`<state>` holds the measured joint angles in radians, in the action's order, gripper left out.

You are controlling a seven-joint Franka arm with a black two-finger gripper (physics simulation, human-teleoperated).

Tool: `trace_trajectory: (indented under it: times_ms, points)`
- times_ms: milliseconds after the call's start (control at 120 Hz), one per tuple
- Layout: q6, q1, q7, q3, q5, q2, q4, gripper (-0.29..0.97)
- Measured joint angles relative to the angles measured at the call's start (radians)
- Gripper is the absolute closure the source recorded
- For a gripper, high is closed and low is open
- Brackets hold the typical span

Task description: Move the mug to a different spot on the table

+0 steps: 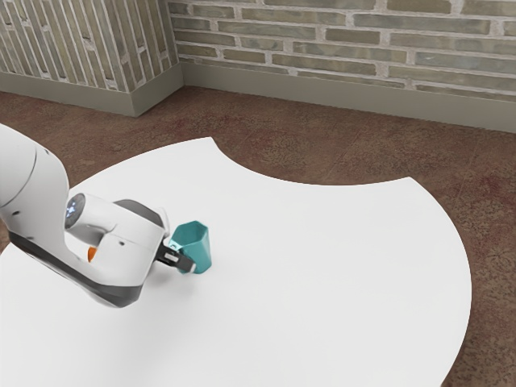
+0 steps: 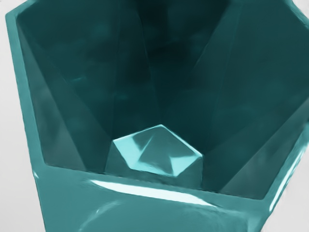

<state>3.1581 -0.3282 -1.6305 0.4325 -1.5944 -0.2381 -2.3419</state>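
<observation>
A teal faceted mug (image 1: 197, 243) stands on the white table (image 1: 339, 266) toward the exterior view's left, leaning slightly. My gripper (image 1: 181, 260) is down at the mug's side nearest the arm, with a black finger (image 1: 185, 264) against its outer wall, shut on that wall. In the wrist view I look straight down into the mug (image 2: 154, 96): its dark inside, the pale faceted bottom, and the near rim just under my hand.
The white table has a curved cut-out at the back and a rounded edge at the exterior view's right. Brown floor and brick walls (image 1: 339, 40) lie beyond it. My white arm (image 1: 105, 242) covers the table's left part.
</observation>
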Motion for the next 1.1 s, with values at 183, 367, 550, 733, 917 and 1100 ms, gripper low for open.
trace_trajectory:
  times_ms: [183,367,550,733,917,1100]
  points:
    - [0.001,0.013,-0.008,0.000,-0.002,0.050,-0.007,0.10]
    - [0.002,0.011,-0.017,0.000,-0.002,0.147,-0.025,0.06]
    - [-0.016,0.018,-0.023,-0.010,0.083,0.236,-0.023,0.04]
    - [-0.259,0.067,0.042,-0.094,0.660,0.227,0.181,0.03]
    - [-0.742,0.037,0.424,-0.132,1.193,0.280,0.332,0.03]
    - [-1.137,0.116,0.779,-0.363,1.401,0.226,0.624,0.02]
